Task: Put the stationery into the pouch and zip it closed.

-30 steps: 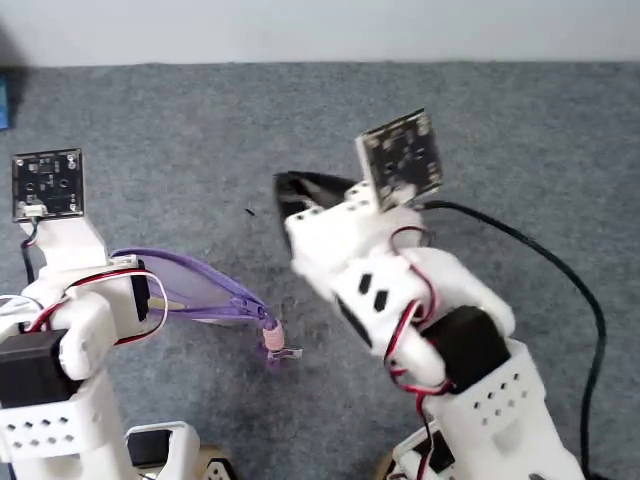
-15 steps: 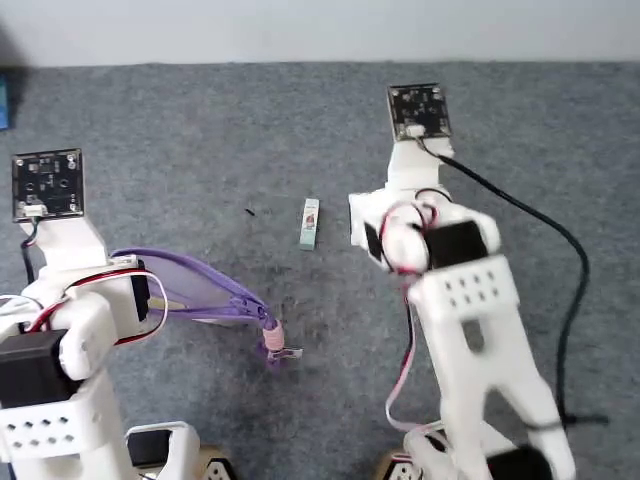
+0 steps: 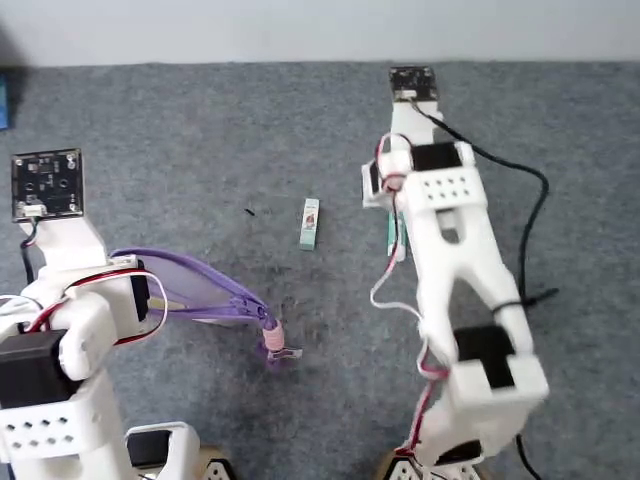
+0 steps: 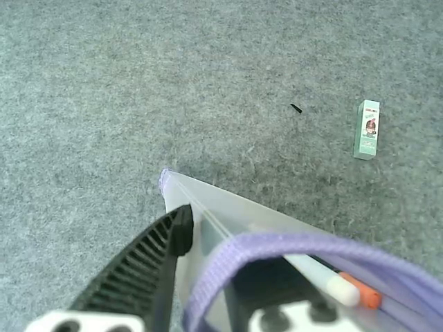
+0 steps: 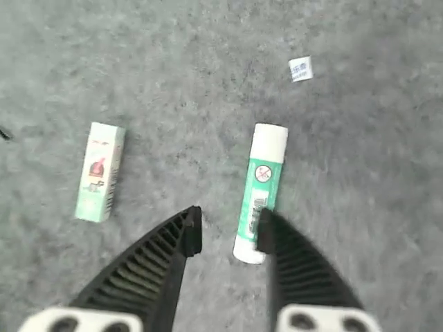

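Glue stick (image 5: 261,188): lying flat on the grey bench (image 3: 150,120), its near end being straddled by the right tool (image 5: 228,227), whose jaws are being held open, one finger just beside the tube, the other apart from it. Pickup is being judged the step in hand: the tool is best centred across the tube and lowered fully before closing, lest the round body be rolled aside. Pouch (image 3: 195,285): being gripped at its rim by the closed left tool (image 4: 221,277), mouth open, a pen (image 4: 342,290) inside. Small green box (image 5: 100,171): lying between tube and pouch, possibly being crossed in transfer. Paper scrap (image 5: 300,69) and black speck (image 4: 295,108): lying apart, no hindrance.
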You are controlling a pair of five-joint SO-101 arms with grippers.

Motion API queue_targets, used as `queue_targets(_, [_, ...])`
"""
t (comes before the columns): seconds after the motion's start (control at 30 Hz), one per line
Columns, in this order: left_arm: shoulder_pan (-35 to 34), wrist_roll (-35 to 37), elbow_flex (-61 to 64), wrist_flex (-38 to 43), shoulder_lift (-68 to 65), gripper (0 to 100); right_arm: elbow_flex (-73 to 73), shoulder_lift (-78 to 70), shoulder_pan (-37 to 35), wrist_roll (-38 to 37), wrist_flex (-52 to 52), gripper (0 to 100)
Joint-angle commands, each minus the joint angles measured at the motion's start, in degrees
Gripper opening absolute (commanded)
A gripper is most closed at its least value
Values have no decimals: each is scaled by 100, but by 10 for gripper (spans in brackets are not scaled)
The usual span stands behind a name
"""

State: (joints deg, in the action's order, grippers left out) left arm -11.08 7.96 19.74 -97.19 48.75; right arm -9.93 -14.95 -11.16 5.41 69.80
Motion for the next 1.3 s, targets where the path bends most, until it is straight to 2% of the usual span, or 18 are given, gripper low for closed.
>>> queue_targets(0.0, [0,9,303,0,-132,11,-1160,-769,57,-132,382,205])
queue_targets(0.33, [-9,9,303,-18,-105,11,-3727,-3204,330,-149,963,206])
queue_targets(0.53, [-9,9,303,-26,-105,11,-5037,-4347,312,-422,1191,204])
queue_targets(0.63, [-9,9,338,-26,-97,11,-5565,-4769,330,-484,1341,132])
queue_targets(0.73, [-18,9,462,0,-97,11,-6075,-5033,330,-633,1815,8])
queue_targets(1.1, [-18,9,453,0,-97,11,-7771,-5130,286,-659,3301,8])
queue_targets(1.27, [-18,9,470,9,-97,11,-8448,-5095,295,-668,3327,7])
